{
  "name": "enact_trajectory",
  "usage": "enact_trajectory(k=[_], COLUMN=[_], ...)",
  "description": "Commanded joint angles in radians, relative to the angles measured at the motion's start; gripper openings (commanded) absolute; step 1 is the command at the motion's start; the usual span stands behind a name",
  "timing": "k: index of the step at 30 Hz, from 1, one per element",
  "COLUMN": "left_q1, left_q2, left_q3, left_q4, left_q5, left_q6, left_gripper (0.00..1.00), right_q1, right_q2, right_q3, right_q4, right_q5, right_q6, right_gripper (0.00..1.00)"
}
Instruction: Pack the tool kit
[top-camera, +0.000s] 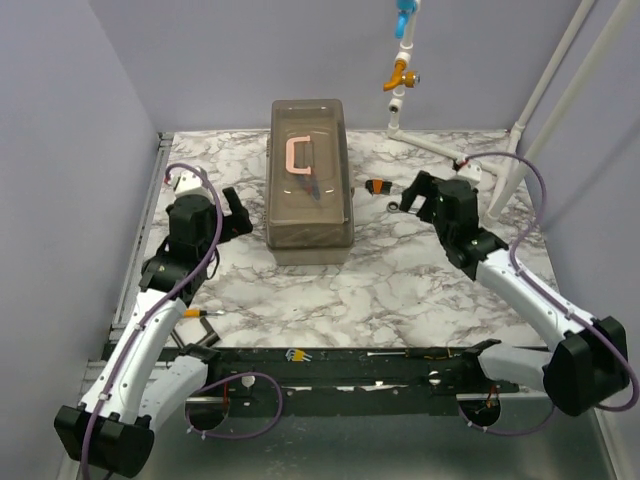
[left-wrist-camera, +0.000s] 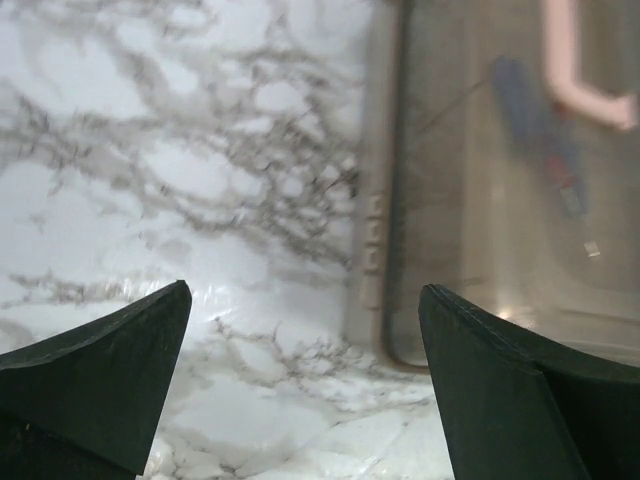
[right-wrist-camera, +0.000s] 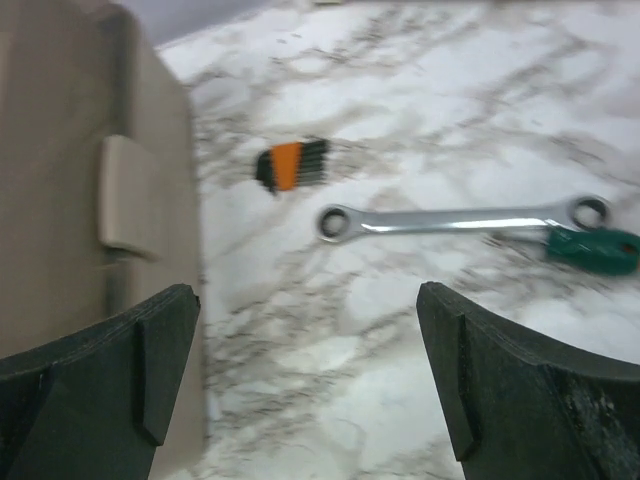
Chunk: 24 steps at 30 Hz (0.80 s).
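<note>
Left gripper (top-camera: 236, 211) has its jaws wide with nothing between them; it sits over bare marble table (top-camera: 400, 280), just beside the toolbox's left long wall and not touching it. A small orange-handled tool (top-camera: 198, 314) lies on the table by the left arm's forearm, near the front edge. A set of hex keys (top-camera: 296, 353) is on the black front rail. The toolbox (top-camera: 310, 180) stands at table centre toward the back with its long axis running away from the arms and the lid down. The pink handle (top-camera: 298, 155) lies flat on the lid, and a blue-handled tool (left-wrist-camera: 545, 150) shows through the translucent lid next to it. The left wrist view shows the box's near left corner between the fingertips (left-wrist-camera: 150, 340). Right of the box, well clear of it, a small orange-and-black piece (right-wrist-camera: 292, 165) lies on the marble. A chrome ring wrench (right-wrist-camera: 460, 220) lies just beyond that, with a green-handled item (right-wrist-camera: 592, 250) at its far end; can't tell if they touch. The beige latch (right-wrist-camera: 130, 195) on the box's right wall shows in the right wrist view. Right gripper (top-camera: 405, 197) is also spread wide and empty, above the table near the wrench, between the box and the right edge.
</note>
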Motion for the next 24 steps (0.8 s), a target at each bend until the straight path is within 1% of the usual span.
enact_trajectory(k=[1, 4, 6, 7, 10, 12, 14, 15, 16, 18, 19, 20, 23, 24], left_q1=[0.048, 0.102, 0.130, 0.139, 0.140, 0.140, 0.140, 0.140, 0.140, 0.140, 0.141, 0.142, 0.142, 0.142], left_q2=[-0.083, -0.108, -0.132, -0.144, -0.204, -0.232, -0.252, -0.257, -0.261, -0.244, -0.227, -0.203, -0.069, -0.019], left_q3=[-0.217, -0.309, -0.384, -0.418, -0.555, -0.661, -0.748, -0.774, -0.778, -0.794, -0.804, -0.814, -0.871, -0.879], left_q4=[0.153, 0.194, 0.253, 0.293, 0.511, 0.701, 0.845, 0.911, 0.908, 0.969, 1.000, 1.044, 1.266, 1.346], left_q5=[-0.112, -0.110, -0.106, -0.108, -0.103, -0.068, -0.055, -0.050, -0.061, -0.075, -0.088, -0.097, -0.095, -0.105], left_q6=[-0.109, -0.126, -0.122, -0.104, 0.005, 0.107, 0.135, 0.151, 0.157, 0.213, 0.224, 0.236, 0.326, 0.333], left_gripper=[0.98, 0.99, 0.99, 0.98, 0.99, 0.99, 0.99, 0.99, 0.99, 0.98, 0.99, 0.98, 0.99, 0.98], right_q1=[-0.059, -0.077, -0.078, -0.078, -0.082, -0.085, -0.086, -0.088, -0.088, -0.088, -0.100, -0.115, -0.144, -0.150], right_q2=[-0.182, -0.297, -0.329, -0.333, -0.301, -0.254, -0.181, -0.149, -0.115, -0.070, -0.048, -0.012, 0.100, 0.138], right_q3=[-0.278, -0.446, -0.502, -0.528, -0.577, -0.602, -0.602, -0.616, -0.645, -0.728, -0.766, -0.778, -0.755, -0.750], right_q4=[0.250, 0.437, 0.468, 0.503, 0.616, 0.701, 0.731, 0.783, 0.855, 1.060, 1.166, 1.223, 1.285, 1.312], right_q5=[0.160, 0.164, 0.234, 0.248, 0.324, 0.332, 0.322, 0.315, 0.320, 0.279, 0.239, 0.218, 0.173, 0.158], right_q6=[-0.042, -0.189, -0.200, -0.227, -0.260, -0.303, -0.324, -0.335, -0.343, -0.400, -0.429, -0.434, -0.412, -0.409], right_gripper=[1.00, 1.00, 1.00, 1.00, 1.00, 1.00, 1.00, 1.00, 0.99, 0.95, 0.95, 0.94, 0.94, 0.94])
